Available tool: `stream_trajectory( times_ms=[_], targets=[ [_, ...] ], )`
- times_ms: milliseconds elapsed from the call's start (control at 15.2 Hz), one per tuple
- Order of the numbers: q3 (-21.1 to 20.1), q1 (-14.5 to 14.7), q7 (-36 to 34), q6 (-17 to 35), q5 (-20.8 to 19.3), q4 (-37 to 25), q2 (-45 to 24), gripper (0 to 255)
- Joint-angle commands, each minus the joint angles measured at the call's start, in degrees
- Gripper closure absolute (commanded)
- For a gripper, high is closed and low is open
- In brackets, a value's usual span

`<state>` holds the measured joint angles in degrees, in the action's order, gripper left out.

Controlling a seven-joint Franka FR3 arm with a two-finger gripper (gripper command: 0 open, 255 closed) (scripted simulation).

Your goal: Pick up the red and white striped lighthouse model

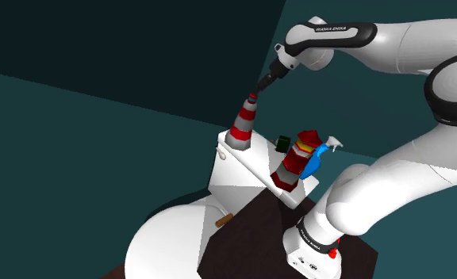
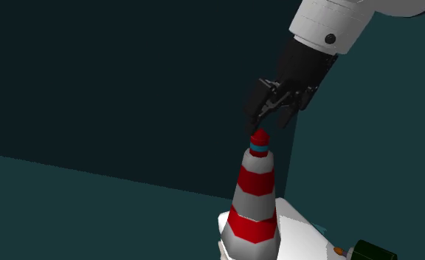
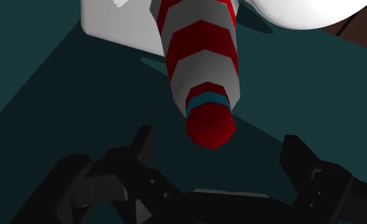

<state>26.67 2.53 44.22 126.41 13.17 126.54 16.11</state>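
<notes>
The step in hand looks like the final descent onto the red and white striped lighthouse model (image 2: pixel 254 199), which stands upright near a corner of a white block (image 1: pixel 247 173), well apart from the blue spray bottle (image 1: pixel 320 155) further along the same surface. To do it well, the gripper (image 2: pixel 268 124) should probably come straight down along the tower's axis and stay centred. It should pass the small red cap and the blue ring beneath it, so the pads meet the wider striped body. The tower tapers, so a pinch taken too high, or closed too hard, could squeeze it out of the grasp. A sideways nudge could tip it off the corner, so the closing is best slow and even from both sides. The fingers (image 3: pixel 142 141) are spread wide and hold nothing. In the wrist view the red cap sits between them, touching neither. In the second exterior view the fingertips hang just above the cap.
</notes>
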Motion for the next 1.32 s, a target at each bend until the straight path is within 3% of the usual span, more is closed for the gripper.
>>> stream_trajectory(
  times_ms=[0,330,396,990,1254],
  targets=[
    [0.32,0.17,0.92,1.63,0.65,1.06,-0.63,0],
    [0.71,0.42,2.18,4.19,1.61,3.02,-1.46,0],
    [0.7,0.43,2.17,4.21,1.63,3.01,-1.49,255],
    [0.71,0.42,2.19,4.19,1.62,3.01,-1.47,255],
    [0.28,0.15,0.77,1.32,0.55,0.81,-0.55,255]
  ],
)
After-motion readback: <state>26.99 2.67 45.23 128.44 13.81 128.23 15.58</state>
